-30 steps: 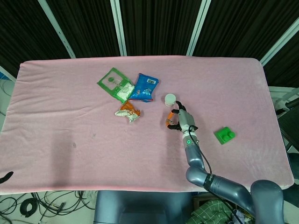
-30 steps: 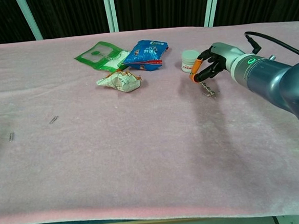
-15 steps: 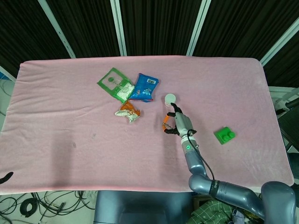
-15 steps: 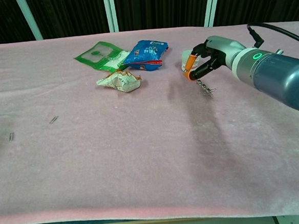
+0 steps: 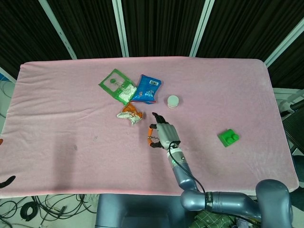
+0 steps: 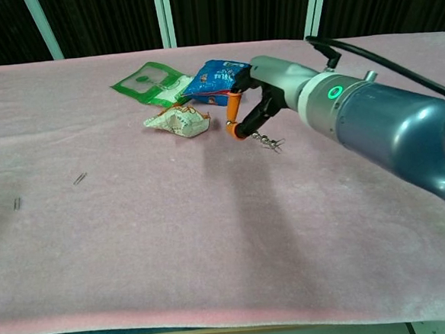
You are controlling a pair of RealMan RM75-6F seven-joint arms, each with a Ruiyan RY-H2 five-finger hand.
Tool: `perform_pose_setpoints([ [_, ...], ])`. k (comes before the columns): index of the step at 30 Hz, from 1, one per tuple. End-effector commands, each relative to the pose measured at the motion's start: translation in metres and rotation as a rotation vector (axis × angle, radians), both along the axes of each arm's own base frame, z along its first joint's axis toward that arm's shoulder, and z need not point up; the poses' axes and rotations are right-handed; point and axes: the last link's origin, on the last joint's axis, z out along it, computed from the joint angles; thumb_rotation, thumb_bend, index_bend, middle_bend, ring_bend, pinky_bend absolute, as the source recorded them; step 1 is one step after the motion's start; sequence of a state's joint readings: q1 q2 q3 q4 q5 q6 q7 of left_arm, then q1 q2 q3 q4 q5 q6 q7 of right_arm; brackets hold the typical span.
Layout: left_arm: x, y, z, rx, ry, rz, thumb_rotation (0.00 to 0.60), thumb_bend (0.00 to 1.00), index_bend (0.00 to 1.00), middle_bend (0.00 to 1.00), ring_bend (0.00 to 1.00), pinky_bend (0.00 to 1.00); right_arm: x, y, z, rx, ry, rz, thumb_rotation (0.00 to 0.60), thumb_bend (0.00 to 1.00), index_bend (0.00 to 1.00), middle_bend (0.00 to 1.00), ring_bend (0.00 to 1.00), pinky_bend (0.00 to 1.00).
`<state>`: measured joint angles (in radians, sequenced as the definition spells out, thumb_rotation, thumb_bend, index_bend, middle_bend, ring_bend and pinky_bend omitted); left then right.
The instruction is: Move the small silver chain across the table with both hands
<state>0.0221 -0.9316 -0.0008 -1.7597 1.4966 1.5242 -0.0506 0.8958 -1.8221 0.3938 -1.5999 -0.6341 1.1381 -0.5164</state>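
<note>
My right hand (image 6: 258,107) hovers over the middle of the pink table and pinches the small silver chain (image 6: 269,141). The chain dangles from its orange-tipped fingers (image 6: 236,129) just above the cloth. In the head view the same right hand (image 5: 160,133) sits just right of and below the crumpled orange-and-white packet (image 5: 131,114), and there the chain is too small to make out. Of the left hand only an orange tip (image 5: 0,141) and a black finger show at the far left edge, so its fingers cannot be read.
A green packet (image 5: 117,85) and a blue packet (image 5: 147,88) lie behind the crumpled one. A white jar (image 5: 173,101) stands to the hand's back right, and a green brick (image 5: 228,137) lies far right. Two small clips (image 6: 79,178) (image 6: 16,203) lie at the left.
My right hand has carried the chain leftward, from beside the white jar to a spot near the crumpled packet. An orange tip has appeared at the left edge.
</note>
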Motion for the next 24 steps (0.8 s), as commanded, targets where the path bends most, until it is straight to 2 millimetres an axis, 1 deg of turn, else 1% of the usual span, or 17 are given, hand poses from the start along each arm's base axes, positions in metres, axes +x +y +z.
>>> perform_pose_setpoints([
  [1,0.001,0.0,-0.001,-0.011,-0.004,-0.007,0.6,0.07,0.06,0.03,0.0,0.0,0.024,0.003,-0.019,0.017,0.044,0.028,0.6,0.36,0.61,0.0,0.04,0.23],
  [5,0.001,-0.001,-0.001,-0.023,-0.009,-0.018,0.6,0.07,0.06,0.03,0.0,0.0,0.038,0.0,-0.034,0.034,0.059,0.023,0.6,0.36,0.62,0.0,0.04,0.23],
  [12,0.001,-0.001,-0.001,-0.029,-0.015,-0.025,0.6,0.07,0.06,0.03,0.0,0.0,0.053,0.001,-0.051,0.042,0.083,0.046,0.6,0.36,0.62,0.0,0.04,0.23],
  [24,0.001,0.0,-0.001,-0.038,-0.023,-0.027,0.6,0.07,0.06,0.03,0.0,0.0,0.07,0.001,-0.073,0.047,0.113,0.054,0.6,0.36,0.62,0.0,0.04,0.23],
])
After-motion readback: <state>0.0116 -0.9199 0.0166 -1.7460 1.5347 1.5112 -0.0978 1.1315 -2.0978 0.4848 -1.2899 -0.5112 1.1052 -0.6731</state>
